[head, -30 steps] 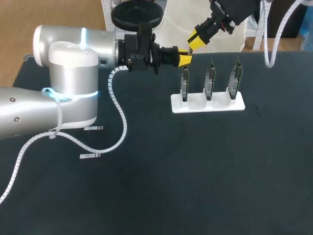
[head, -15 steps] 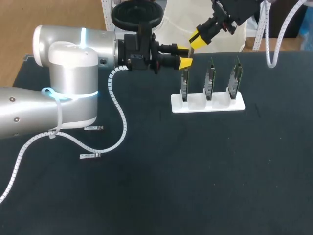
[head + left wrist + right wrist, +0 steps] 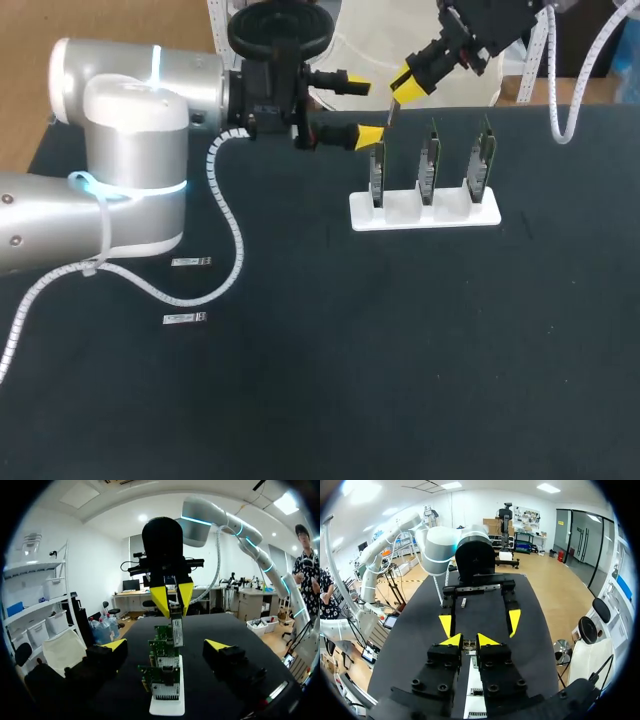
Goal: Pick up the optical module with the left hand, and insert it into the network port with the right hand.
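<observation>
Head view, black table, white rack, seemingly three boards

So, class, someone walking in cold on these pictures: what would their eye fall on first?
Probably the bulky silver left arm filling the head view's left side, with the left gripper open beside the white stand. Next is the right gripper, which enters from the far right corner. It is shut on the slim optical module, held over the stand's three upright circuit boards.
</observation>
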`<control>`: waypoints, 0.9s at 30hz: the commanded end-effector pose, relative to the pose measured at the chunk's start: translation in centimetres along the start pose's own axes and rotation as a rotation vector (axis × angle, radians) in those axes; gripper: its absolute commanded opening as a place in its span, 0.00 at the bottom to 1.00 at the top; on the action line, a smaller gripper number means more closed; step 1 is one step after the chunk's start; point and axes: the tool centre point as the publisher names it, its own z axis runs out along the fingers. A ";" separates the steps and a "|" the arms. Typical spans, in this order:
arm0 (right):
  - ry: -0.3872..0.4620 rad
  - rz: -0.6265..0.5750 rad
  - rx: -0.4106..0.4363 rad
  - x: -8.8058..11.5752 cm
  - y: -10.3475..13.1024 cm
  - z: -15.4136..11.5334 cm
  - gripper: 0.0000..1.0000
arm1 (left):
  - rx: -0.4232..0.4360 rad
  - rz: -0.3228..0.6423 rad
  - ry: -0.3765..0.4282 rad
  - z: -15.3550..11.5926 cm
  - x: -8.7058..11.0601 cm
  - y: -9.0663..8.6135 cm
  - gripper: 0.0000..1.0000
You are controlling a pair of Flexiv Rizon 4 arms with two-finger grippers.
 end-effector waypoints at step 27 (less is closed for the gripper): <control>0.006 -0.017 0.009 -0.5 0.4 0.5 0.00 | 0.053 -0.067 0.359 -2.1 5.3 -1.0 1.00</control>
